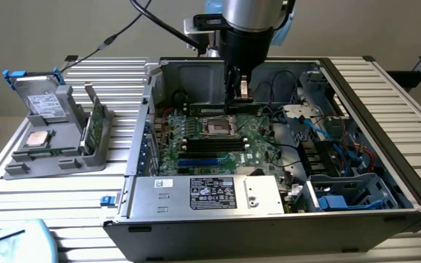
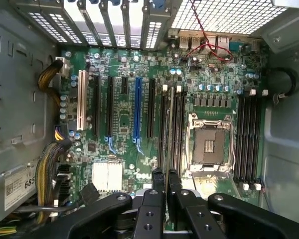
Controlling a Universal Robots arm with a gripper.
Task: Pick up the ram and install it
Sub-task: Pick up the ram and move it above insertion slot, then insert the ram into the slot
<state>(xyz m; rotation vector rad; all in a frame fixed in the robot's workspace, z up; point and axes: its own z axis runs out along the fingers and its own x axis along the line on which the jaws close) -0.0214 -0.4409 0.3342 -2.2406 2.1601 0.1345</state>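
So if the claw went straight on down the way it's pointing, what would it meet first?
Probably the black memory slots beside the processor socket; the ram in the claw would touch them first. Height above them is unclear.

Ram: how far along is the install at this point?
Done: the ram is picked up and inside the case. In hand: the gripper is shut on it above the motherboard. Left: it is not seated; the memory slots look empty.
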